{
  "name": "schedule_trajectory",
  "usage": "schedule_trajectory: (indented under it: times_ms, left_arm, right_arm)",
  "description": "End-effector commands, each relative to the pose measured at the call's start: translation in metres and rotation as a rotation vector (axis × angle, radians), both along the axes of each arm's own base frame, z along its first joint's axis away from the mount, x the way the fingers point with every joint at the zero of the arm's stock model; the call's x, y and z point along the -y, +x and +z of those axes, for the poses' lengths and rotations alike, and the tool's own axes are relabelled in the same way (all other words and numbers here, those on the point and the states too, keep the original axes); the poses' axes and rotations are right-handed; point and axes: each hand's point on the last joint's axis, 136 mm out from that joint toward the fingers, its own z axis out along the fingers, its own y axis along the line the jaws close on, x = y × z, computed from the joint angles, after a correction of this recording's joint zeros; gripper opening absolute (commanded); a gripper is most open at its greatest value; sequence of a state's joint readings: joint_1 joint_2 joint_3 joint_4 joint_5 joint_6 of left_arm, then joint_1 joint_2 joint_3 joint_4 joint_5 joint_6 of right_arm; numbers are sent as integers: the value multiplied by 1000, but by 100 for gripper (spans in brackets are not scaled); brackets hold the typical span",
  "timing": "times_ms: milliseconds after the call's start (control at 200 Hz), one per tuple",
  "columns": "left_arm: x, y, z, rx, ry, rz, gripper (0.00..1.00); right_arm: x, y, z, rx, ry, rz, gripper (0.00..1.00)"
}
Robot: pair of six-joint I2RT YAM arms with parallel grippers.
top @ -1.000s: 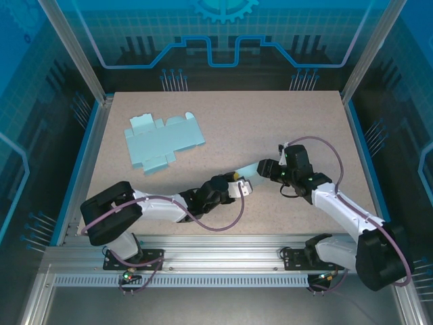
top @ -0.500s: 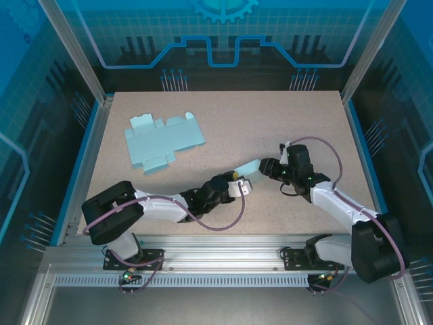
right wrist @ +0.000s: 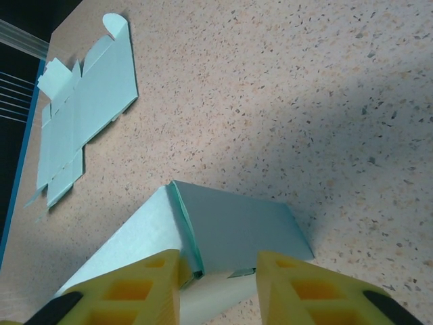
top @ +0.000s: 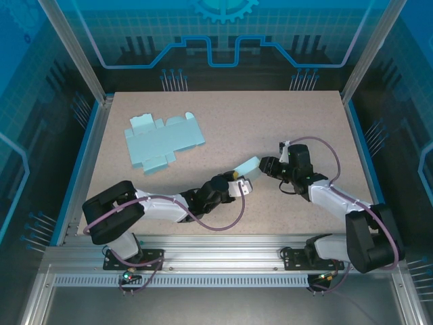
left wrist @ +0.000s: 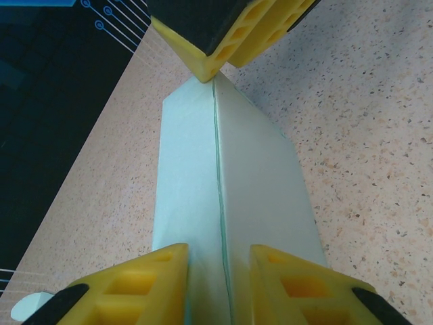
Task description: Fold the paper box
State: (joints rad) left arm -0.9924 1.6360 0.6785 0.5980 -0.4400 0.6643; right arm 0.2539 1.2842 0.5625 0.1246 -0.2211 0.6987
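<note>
Paper box [left wrist: 260,189] clamped in the left gripper [left wrist: 220,261], its far end ahead pinched between the right gripper [right wrist: 218,265] fingers.

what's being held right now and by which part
The box, by both ends: left claw grips its lower-left end, right claw its upper-right end.

The paper box [left wrist: 257,189] is pale blue card, matt and smooth, sharply creased. Beside it, the left gripper [left wrist: 218,269] has fingers [left wrist: 135,284] of yellow plastic, faintly glossy. Under the box, the table [left wrist: 379,135] looks speckled, matt and stone-like. Well apart from the box, the frame rails [top: 223,264] are brushed metal.
</note>
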Motion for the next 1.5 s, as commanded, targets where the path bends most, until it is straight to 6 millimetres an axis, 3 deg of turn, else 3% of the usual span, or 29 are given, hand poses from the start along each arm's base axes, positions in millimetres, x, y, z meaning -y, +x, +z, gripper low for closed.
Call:
schedule_trajectory:
  times_ms: [0, 65, 245, 345, 390, 495, 580, 670, 775, 920, 1026, 1116, 1181, 1351, 1496]
  left_arm:
    - [-19, -9, -42, -78, 134, 17, 29]
    - [-18, -9, -42, -77, 130, 17, 29]
    - [-13, -2, -38, -68, 112, 39, 30]
    - [-7, 1, -25, -62, 87, 40, 40]
    - [-4, 3, -18, -61, 80, 38, 53]
    - [1, 8, -6, -56, 72, 52, 71]
    - [3, 13, 1, -62, 69, 79, 87]
    - [3, 15, 1, -82, 91, 87, 97]
    - [2, 19, -9, -118, 149, 96, 96]
    - [0, 26, -20, -127, 210, 113, 86]
    - [0, 25, -20, -134, 217, 111, 86]
    - [3, 13, -16, -167, 195, 66, 93]
    - [6, 1, -10, -188, 161, 26, 99]
    - [2, -23, 14, -230, 9, -6, 99]
    - [-22, -16, 49, -306, -224, 179, 99]
  right_arm:
    - [45, -46, -77, -301, -173, -115, 25]
    - [44, -44, -75, -301, -172, -108, 20]
    - [31, -35, -62, -261, -125, -64, 22]
    - [27, -31, -41, -208, -122, -45, 27]
    - [27, -29, -29, -180, -127, -41, 28]
    - [28, -27, -5, -126, -148, -39, 30]
    - [30, -28, 3, -106, -160, -41, 31]
    - [29, -29, 5, -100, -159, -35, 33]
    - [27, -29, 7, -96, -151, -25, 33]
    - [25, -30, 14, -80, -145, -20, 34]
    - [27, -32, 21, -68, -152, -24, 38]
    - [31, -35, 27, -58, -168, -30, 42]
    - [35, -38, 30, -50, -182, -37, 45]
    - [38, -46, 33, -41, -203, -30, 53]
    - [36, -55, 27, -55, -248, 1, 62]
